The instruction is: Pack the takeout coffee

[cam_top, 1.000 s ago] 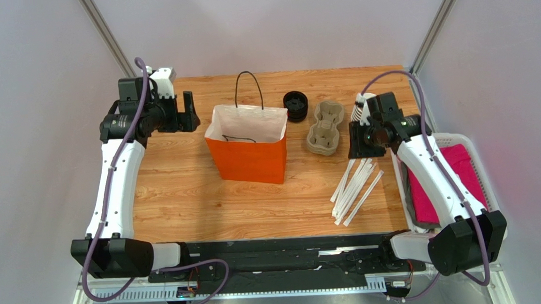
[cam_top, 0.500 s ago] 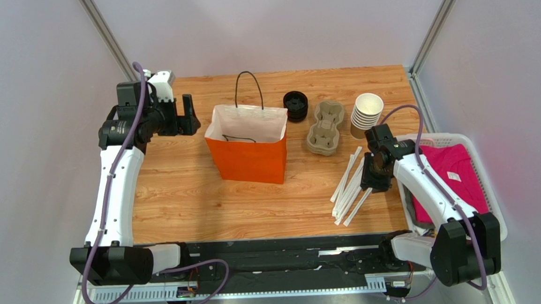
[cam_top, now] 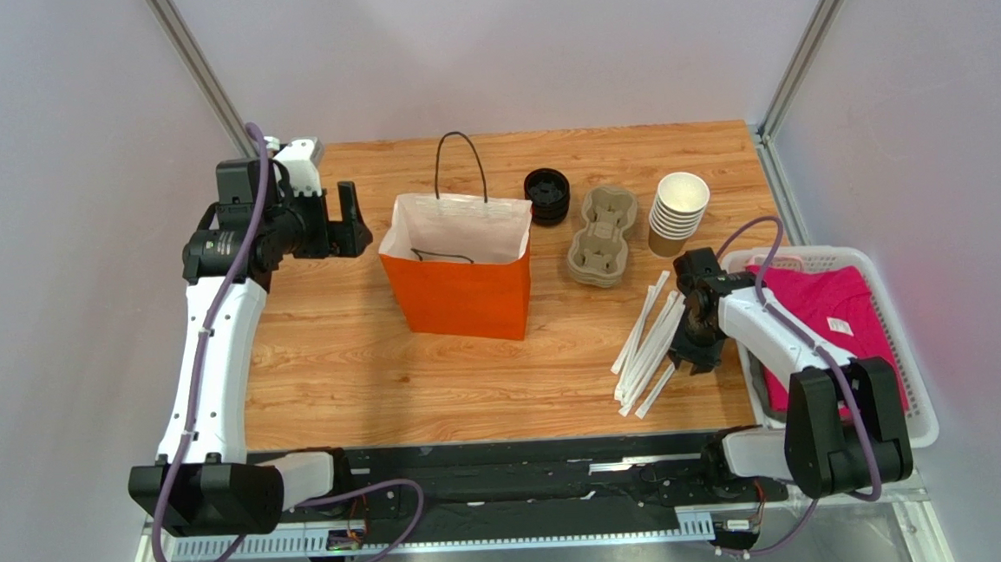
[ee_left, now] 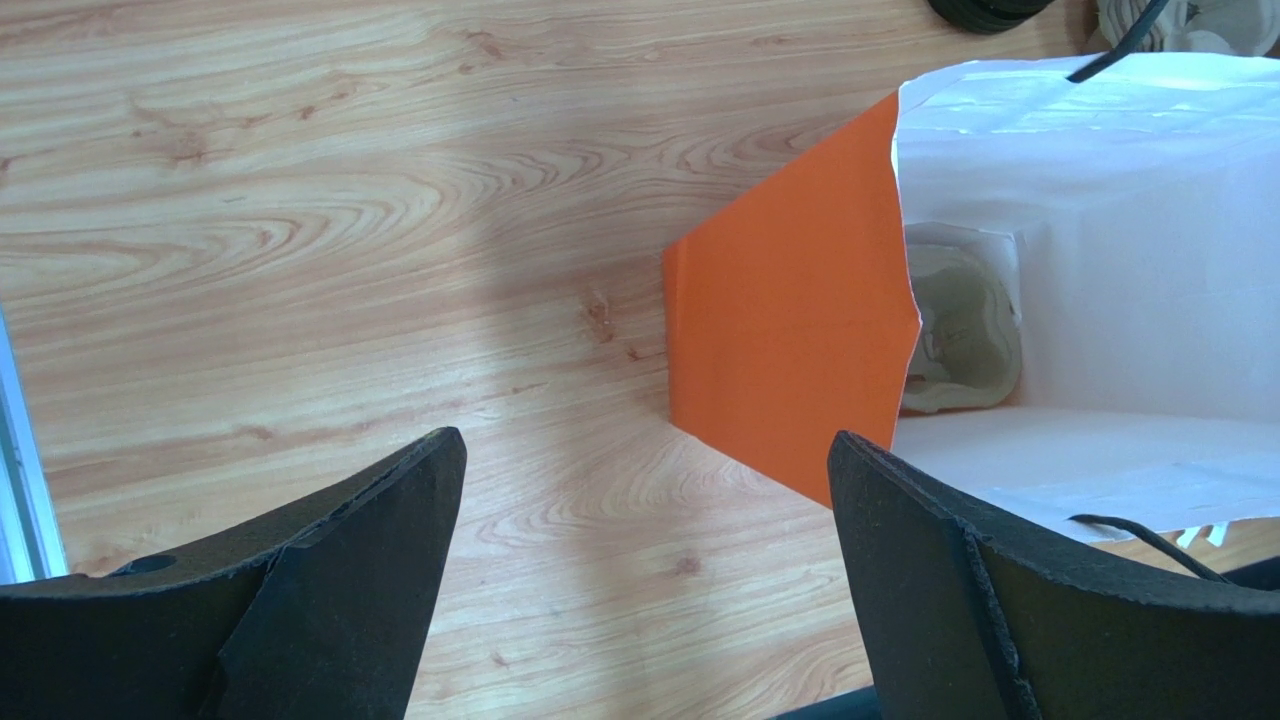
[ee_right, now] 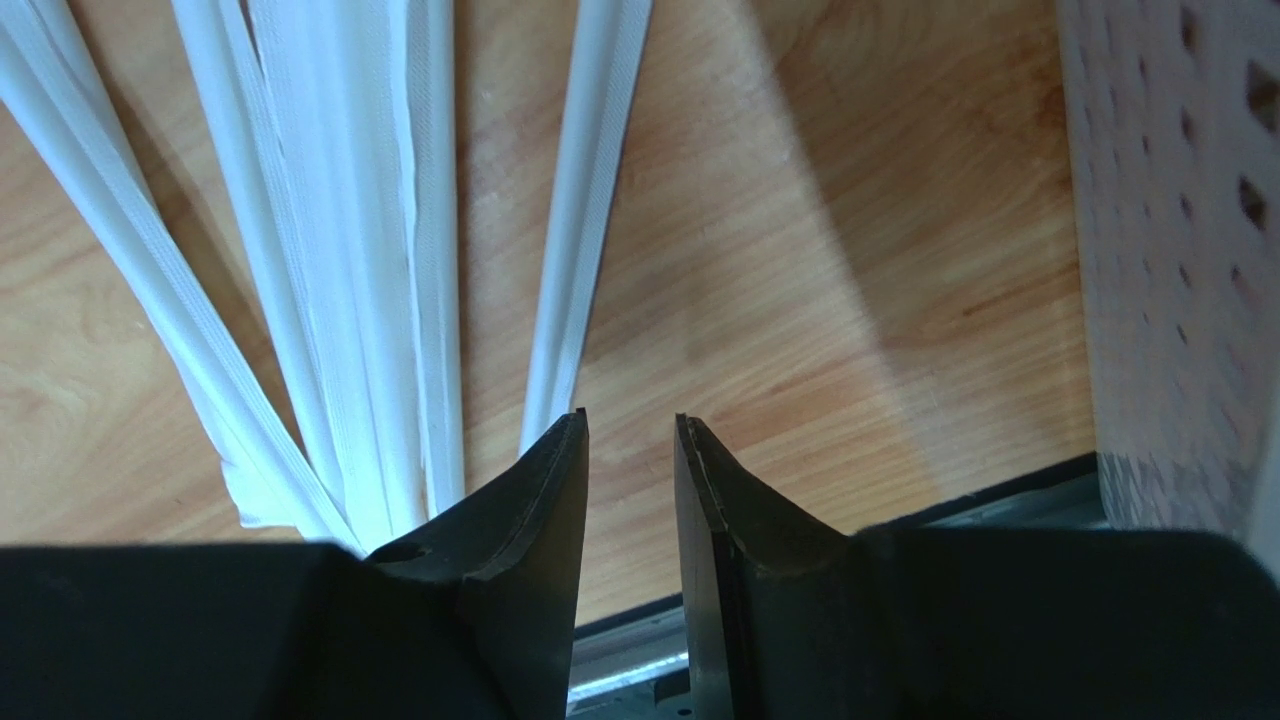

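Note:
No takeout coffee shows in any view. The orange paper bag (cam_top: 457, 290) stands open at mid-table; in the left wrist view its white inside (ee_left: 1142, 180) holds a pulp cup carrier (ee_left: 962, 323). My left gripper (cam_top: 353, 220) (ee_left: 646, 437) hangs wide open and empty, left of the bag. Over the near ends of the white wrapped straws (cam_top: 653, 337) (ee_right: 361, 225), my right gripper (cam_top: 695, 347) (ee_right: 631, 425) points almost straight down. Its jaws stand a narrow gap apart with nothing between them.
A stack of lidless paper cups (cam_top: 679, 210), a stack of black lids (cam_top: 546, 194) and stacked pulp carriers (cam_top: 601, 238) sit behind and right of the bag. A white basket (cam_top: 805, 255) (ee_right: 1187, 225) with pink cloth (cam_top: 847, 312) stands at the right edge.
My right arm drew back from the cup stack toward the table's near edge, ending over the straws, and its jaws narrowed. The left arm barely moved.

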Action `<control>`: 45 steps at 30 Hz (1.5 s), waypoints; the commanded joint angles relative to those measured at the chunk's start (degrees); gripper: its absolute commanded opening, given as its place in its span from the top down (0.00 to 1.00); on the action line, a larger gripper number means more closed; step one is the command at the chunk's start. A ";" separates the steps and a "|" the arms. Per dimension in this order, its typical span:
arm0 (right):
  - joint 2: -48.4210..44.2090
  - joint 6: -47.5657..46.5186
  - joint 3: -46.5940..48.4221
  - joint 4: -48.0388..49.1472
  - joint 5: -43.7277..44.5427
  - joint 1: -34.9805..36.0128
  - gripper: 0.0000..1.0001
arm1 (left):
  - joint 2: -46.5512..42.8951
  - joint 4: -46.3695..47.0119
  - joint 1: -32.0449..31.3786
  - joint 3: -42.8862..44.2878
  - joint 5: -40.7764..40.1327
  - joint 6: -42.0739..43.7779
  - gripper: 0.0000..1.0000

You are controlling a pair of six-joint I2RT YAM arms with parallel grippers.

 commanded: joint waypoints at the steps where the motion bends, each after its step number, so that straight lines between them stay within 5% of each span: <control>1: 1.78 2.13 0.05 7.22 0.74 -0.85 0.69 | -1.60 1.57 0.60 -0.50 1.54 -0.05 0.01; 15: 7.41 3.53 -0.12 10.84 0.65 -2.87 0.68 | 1.39 1.66 0.60 0.55 2.16 0.65 0.01; 36: 4.16 5.03 -1.53 0.65 1.00 -3.57 0.72 | 2.72 1.31 2.18 2.13 3.30 -0.23 0.01; 45: 4.60 2.75 -4.87 9.68 -0.41 -3.57 0.71 | 0.96 1.04 2.09 -0.06 3.21 -0.14 0.01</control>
